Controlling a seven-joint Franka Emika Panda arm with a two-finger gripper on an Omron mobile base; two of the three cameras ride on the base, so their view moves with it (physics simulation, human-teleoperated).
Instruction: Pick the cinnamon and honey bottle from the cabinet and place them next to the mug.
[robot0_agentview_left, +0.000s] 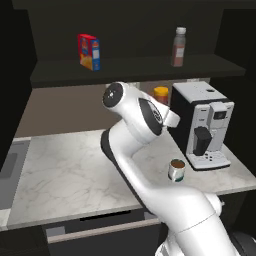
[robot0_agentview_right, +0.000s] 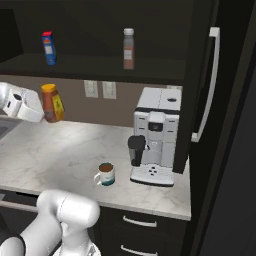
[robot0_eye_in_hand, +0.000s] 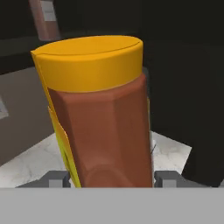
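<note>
Marble counter runs beneath the dark cabinet, where the cinnamon stands on the shelf, well right of a red-blue box. Near the counter's front edge sits the mug, left of a coffee machine. The gripper has its fingers pressed to both sides of the honey bottle, upright near the back wall.
</note>
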